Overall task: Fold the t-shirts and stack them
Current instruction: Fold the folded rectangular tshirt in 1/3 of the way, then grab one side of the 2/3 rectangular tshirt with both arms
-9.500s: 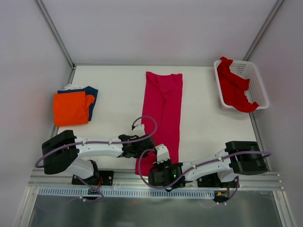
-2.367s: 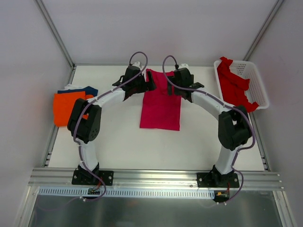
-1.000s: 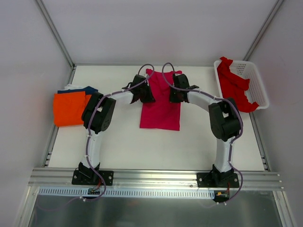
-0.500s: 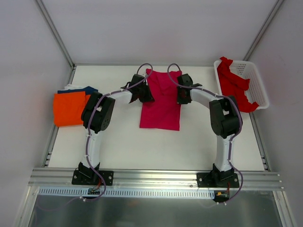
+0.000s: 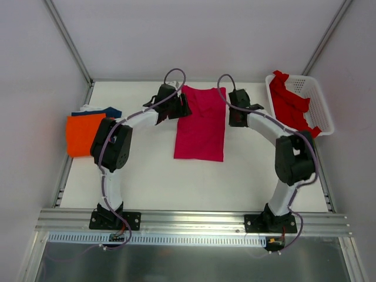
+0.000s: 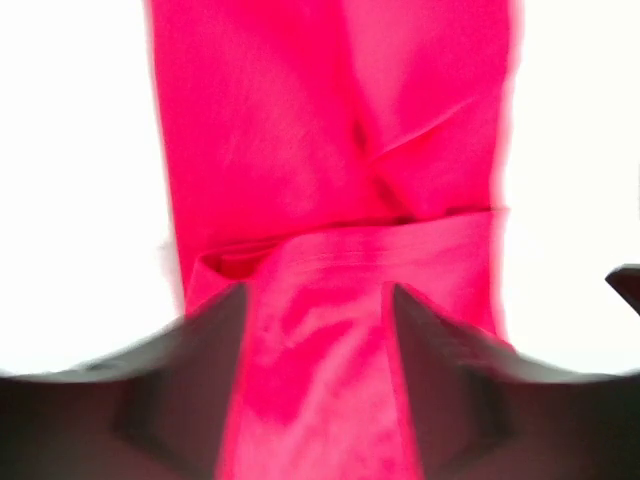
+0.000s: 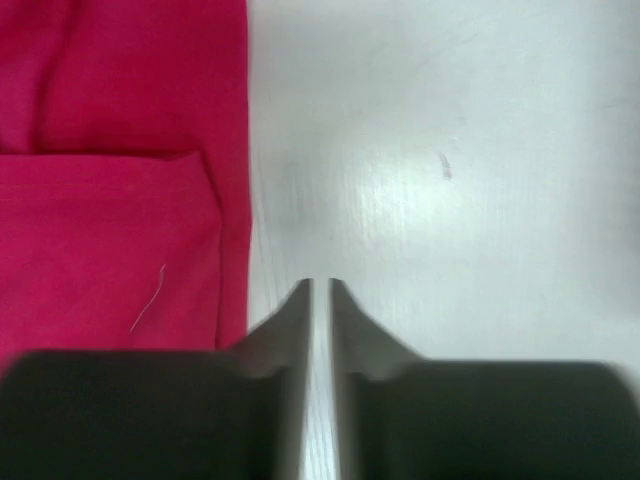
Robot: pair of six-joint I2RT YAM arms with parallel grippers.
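Observation:
The magenta t-shirt (image 5: 200, 126) lies folded in half at the middle of the table, its top layer ending in a straight fold edge. My left gripper (image 5: 180, 107) hangs over its far left part, jaws open, with magenta cloth (image 6: 330, 130) showing below and between the fingertips of the left gripper (image 6: 318, 292). My right gripper (image 5: 234, 120) sits just off the shirt's right edge, over bare table; in its wrist view the right gripper (image 7: 320, 283) is shut with nothing in it, and the shirt (image 7: 110, 230) lies to its left. The orange t-shirt (image 5: 85, 134) lies folded on the navy one (image 5: 113, 111) at the left. The red t-shirt (image 5: 291, 107) hangs out of the basket.
A white lattice basket (image 5: 319, 100) stands at the table's far right corner. Metal frame posts run along both back corners. White tabletop (image 5: 153, 182) shows between the folded shirt and the arm bases.
The left gripper has opened and let go of the magenta shirt's edge. The right gripper has risen and moved toward the table's far side and a little right, off the shirt and over bare table. The shirt stays folded in half.

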